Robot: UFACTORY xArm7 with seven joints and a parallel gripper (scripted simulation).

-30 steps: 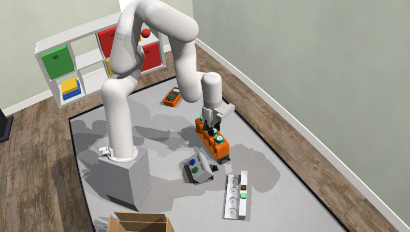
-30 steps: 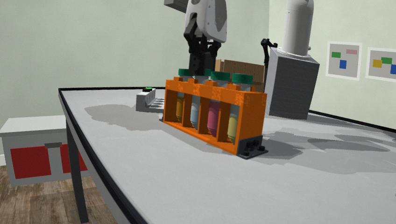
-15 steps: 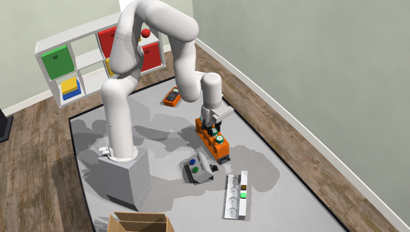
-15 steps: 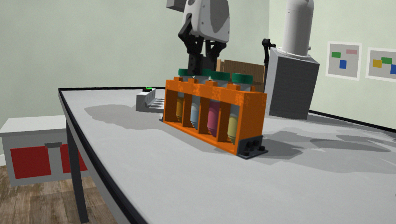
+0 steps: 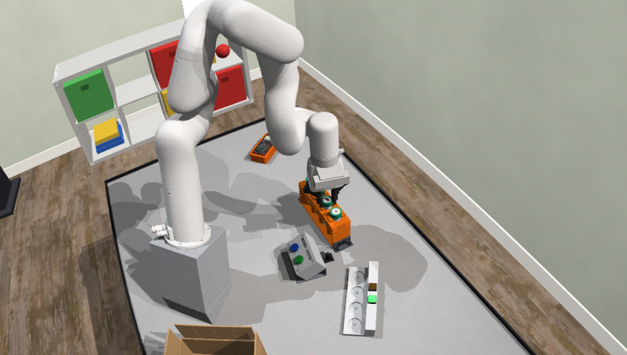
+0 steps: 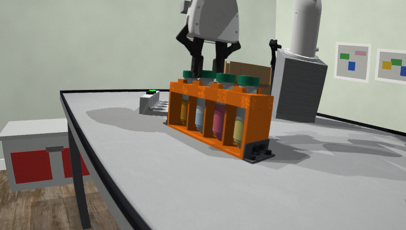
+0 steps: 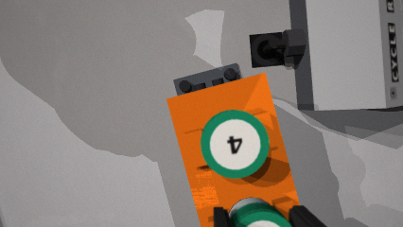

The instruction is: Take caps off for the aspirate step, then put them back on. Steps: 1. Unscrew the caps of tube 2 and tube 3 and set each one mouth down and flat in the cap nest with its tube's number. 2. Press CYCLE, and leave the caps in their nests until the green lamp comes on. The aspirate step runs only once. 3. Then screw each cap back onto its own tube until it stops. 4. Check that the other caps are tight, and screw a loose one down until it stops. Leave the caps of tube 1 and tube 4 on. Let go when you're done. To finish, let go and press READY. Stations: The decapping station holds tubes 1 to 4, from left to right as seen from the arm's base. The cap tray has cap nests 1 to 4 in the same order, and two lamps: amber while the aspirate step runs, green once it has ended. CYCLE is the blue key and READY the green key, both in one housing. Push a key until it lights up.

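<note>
The orange decapping station [image 5: 339, 228] [image 6: 256, 105] [image 7: 199, 118] holds four tubes, all with green caps on. My gripper [image 5: 327, 197] [image 6: 208, 69] [image 7: 257, 221] reaches down from above and is shut on the cap of tube 3 [image 5: 327, 202] [image 6: 208, 75] [image 7: 257, 218], which sits on its tube. The cap of tube 4 [image 5: 336, 214] [image 6: 188, 74] [image 7: 235, 144] is beside it at the end of the rack. The caps of tube 2 [image 6: 225, 77] and tube 1 [image 6: 248, 80] are on too. The cap tray [image 5: 358, 323] [image 6: 148, 101] has empty nests and its green lamp [image 5: 373, 299] [image 6: 151, 91] is lit.
The key housing [image 5: 307, 268] [image 7: 345, 52] with the blue key [image 5: 293, 247] and the green key [image 5: 299, 259] stands between the rack and the arm's base. An orange multimeter [image 5: 262, 149] lies further back. A cardboard box [image 5: 213, 340] is at the front edge.
</note>
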